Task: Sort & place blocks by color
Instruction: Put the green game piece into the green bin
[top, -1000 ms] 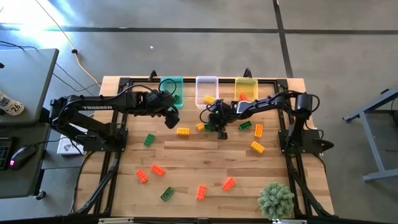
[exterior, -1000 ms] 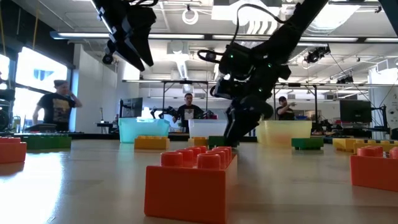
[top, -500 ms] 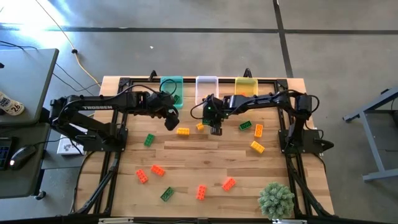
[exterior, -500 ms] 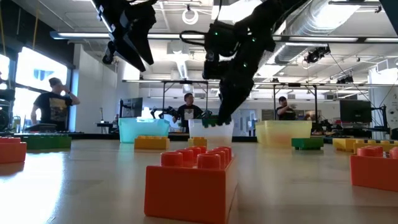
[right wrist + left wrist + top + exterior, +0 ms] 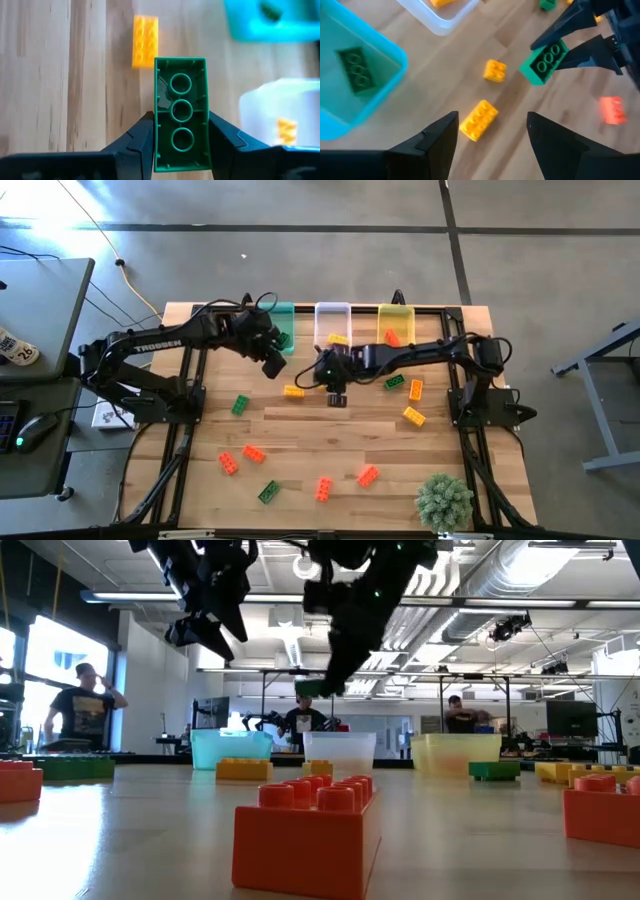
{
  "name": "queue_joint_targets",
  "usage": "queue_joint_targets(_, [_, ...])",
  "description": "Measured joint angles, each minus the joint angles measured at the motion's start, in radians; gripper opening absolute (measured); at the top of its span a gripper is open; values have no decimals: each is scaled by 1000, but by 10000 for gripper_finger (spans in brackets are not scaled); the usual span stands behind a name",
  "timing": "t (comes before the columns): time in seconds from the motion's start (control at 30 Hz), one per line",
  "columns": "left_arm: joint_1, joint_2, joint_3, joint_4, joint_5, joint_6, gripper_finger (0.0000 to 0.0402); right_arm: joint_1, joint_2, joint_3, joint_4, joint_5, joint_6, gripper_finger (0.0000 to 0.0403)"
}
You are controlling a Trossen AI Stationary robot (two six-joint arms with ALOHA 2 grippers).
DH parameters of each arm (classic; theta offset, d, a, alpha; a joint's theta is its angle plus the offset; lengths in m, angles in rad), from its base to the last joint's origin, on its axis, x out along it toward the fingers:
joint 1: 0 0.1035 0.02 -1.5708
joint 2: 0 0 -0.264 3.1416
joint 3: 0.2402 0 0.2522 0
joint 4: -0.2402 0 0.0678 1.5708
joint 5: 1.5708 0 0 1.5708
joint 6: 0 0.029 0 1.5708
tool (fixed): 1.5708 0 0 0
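Blocks mostly remain unsorted on the desk (image 5: 330, 430); few sit binned. Right gripper (image 5: 181, 145) pinches a green block (image 5: 180, 114), airborne near the teal bin (image 5: 280, 320). Left gripper (image 5: 490, 132) hovers spread, empty, beside that bin.

The tabletop (image 5: 330, 435) is pale wood with a plank grain, framed in black. Three bins stand in a row: translucent teal (image 5: 277, 320), clear (image 5: 331, 321) and translucent yellow (image 5: 396, 321). Loose blocks are green (image 5: 240, 406), yellow (image 5: 293, 391) and orange-red (image 5: 368, 475). The block (image 5: 181, 114) in the dark right gripper (image 5: 181, 145) is deep green. The plant (image 5: 444, 502) is fuzzy pale green.
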State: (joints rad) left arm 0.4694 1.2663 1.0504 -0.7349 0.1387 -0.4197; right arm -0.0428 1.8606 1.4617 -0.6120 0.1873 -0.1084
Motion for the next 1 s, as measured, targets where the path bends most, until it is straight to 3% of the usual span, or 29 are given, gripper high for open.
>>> queue_joint_targets(0.27, [31,0,0,33,181,-89,225,40,-2,97,5,161,0,114])
queue_joint_targets(0.53, [19,0,0,162,191,-154,225,40,-2,117,70,171,-1,114])
queue_joint_targets(1.0, [19,0,0,167,185,-180,225,66,-2,117,215,259,-49,114])
